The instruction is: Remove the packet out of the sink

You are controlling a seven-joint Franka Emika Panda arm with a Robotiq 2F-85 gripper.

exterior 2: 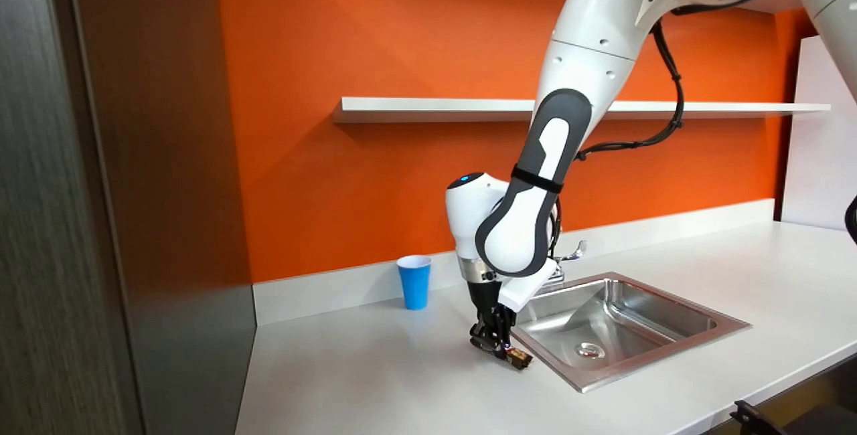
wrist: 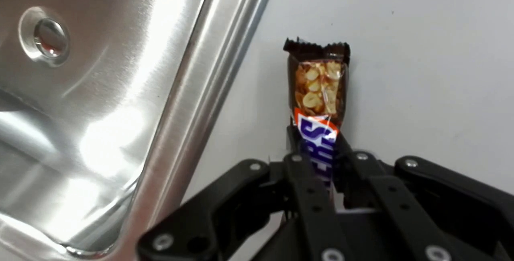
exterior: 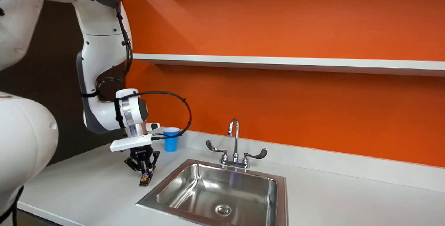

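Just beside the sink (exterior: 167, 183), the robot arm (exterior: 102, 41) is holding its gripper (wrist: 318, 140) low over the white counter (exterior: 347, 194). In an exterior view its forearm (exterior 2: 589, 53) is slanting from one o'clock down to seven, with the gripper hanging beneath the wrist (exterior 2: 479, 217) toward six. The two fingers (wrist: 345, 154) are pinching a small brown candy packet (wrist: 319, 100), the gap between them measuring no more than its width. Seen from the wrist, its long axis is running from six o'clock to twelve: the crimped dark end is pointing toward twelve, and the opposite end is hiding among the fingers. Blue letters are showing between the fingers, pictured nuts beyond. The packet is being held outside the sink, over the counter; whether its tip is touching the surface, I cannot tell. From it, in the wrist view, the sink's rim is lying apart toward nine o'clock. In an exterior view a blue cup (exterior: 170, 144) is standing upright between one and two o'clock from the gripper.
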